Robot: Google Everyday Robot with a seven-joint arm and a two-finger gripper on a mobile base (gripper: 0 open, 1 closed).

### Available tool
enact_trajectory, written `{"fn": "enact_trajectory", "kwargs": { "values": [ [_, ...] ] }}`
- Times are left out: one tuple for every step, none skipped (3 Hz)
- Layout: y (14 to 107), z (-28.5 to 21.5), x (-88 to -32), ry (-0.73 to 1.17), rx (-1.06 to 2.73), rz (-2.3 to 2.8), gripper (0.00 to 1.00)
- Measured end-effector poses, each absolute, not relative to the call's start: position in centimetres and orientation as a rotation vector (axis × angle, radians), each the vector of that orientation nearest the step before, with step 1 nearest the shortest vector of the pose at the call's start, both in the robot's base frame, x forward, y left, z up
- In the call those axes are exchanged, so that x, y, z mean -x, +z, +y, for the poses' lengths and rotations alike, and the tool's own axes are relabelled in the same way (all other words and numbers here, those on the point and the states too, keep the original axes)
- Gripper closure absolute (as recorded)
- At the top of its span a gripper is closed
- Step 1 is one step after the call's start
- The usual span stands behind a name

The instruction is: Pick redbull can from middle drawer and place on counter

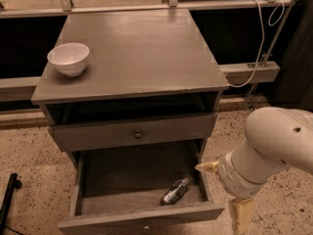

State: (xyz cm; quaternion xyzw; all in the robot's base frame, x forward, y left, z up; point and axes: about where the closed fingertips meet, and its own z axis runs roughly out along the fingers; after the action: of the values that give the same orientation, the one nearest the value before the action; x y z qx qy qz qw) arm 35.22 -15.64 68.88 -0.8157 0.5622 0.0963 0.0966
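Jaws low, just outside open middle drawer (127,173) right wall; opening: cannot tell. Redbull can (175,191) lies left of jaws, near front board. Arm (276,133) bent above.

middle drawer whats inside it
A slim silver-and-blue metal can lies front right in the grey-brown wooden drawer; its back is covered by the drawer above. The gripper hangs outside its right wall.

The claw (219,199), low beside the right wall of the middle drawer (127,173), was cut off by the bottom edge, as was the drawer's front board. The markings on the redbull can (175,191) were too small to read.
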Motion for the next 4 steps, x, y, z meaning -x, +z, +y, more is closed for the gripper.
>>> {"fn": "enact_trajectory", "kwargs": {
  "values": [
    [68.7,-15.5,-35.0,0.28,2.483,1.541,0.0],
    [67.8,-12.0,-36.7,0.24,2.544,1.417,0.0],
    [66.0,-6.5,-40.7,0.137,2.558,1.257,0.0],
    [62.8,-2.2,-44.1,-0.06,2.567,1.04,0.0]
  ]
}}
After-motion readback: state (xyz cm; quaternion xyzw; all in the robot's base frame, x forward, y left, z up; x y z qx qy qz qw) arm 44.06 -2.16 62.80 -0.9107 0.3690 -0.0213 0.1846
